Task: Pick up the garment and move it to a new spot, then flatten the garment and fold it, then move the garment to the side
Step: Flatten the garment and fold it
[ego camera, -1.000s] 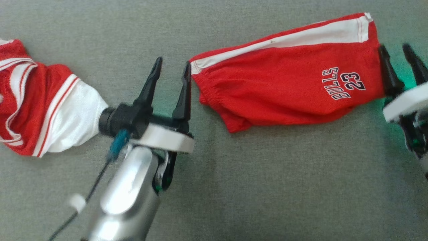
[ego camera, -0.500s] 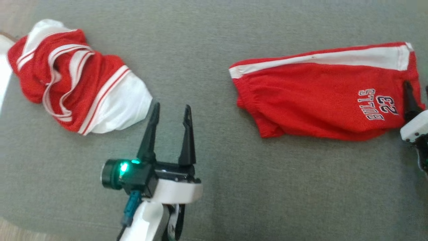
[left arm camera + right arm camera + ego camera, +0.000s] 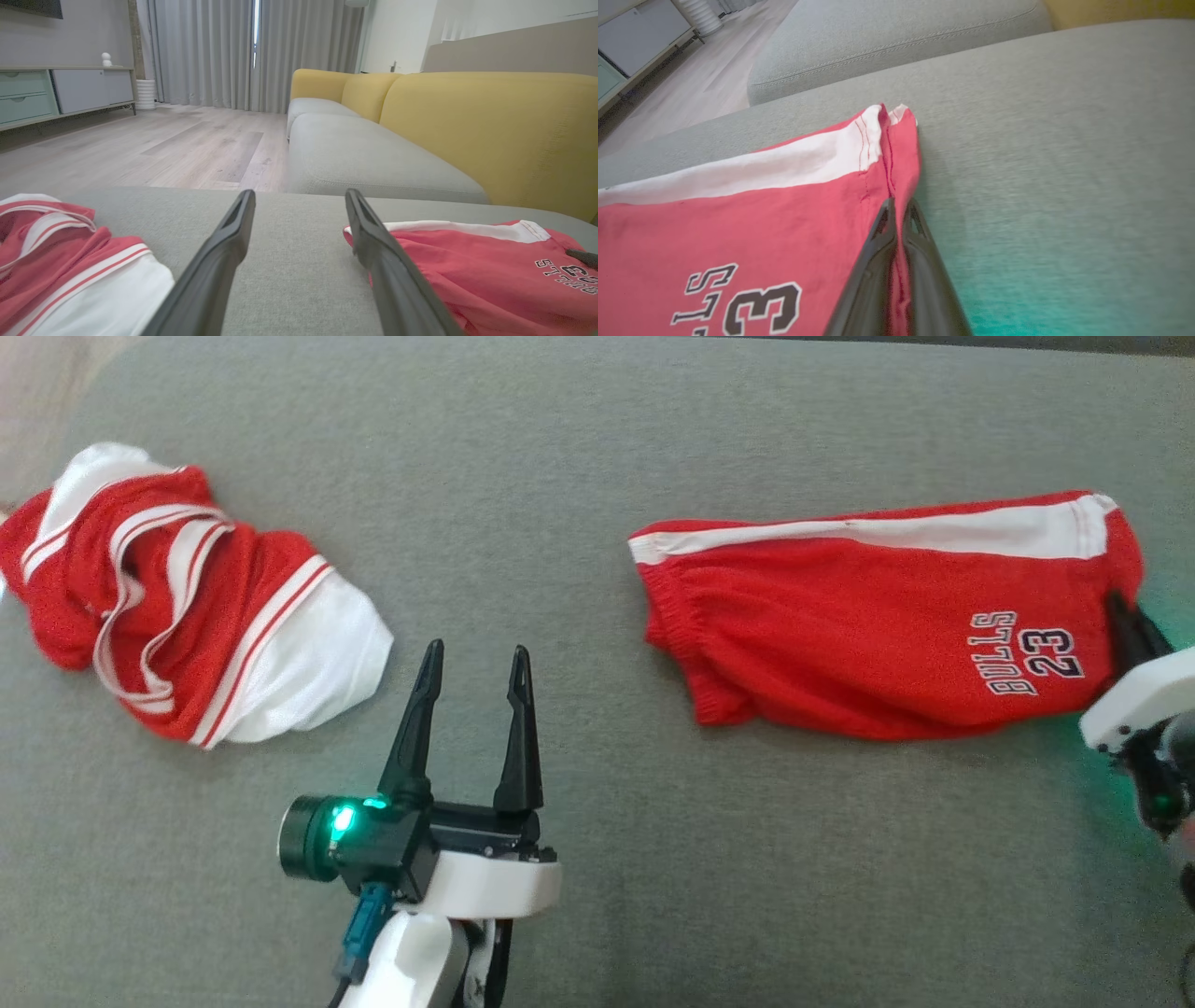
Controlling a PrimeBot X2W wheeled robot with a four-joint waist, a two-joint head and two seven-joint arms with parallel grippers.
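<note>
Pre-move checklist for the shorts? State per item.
1. Right gripper shut on shorts: ok.
2. Left gripper open, off the cloth: ok.
3. Shorts lie folded and flat: ok.
4. Jersey apart from shorts: ok.
5. Bare cushion beside the gripped edge: ok.
6. All layers between the fingers: cannot tell.

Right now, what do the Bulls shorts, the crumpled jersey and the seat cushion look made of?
Bulls shorts: soft matte knit, likely cotton; gathered waistband, sewn hem, printed lettering. Crumpled jersey: thinner, looks like synthetic mesh, though the texture is too fine to confirm. Seat cushion: grey matte woven upholstery, flecked weave visible.
</note>
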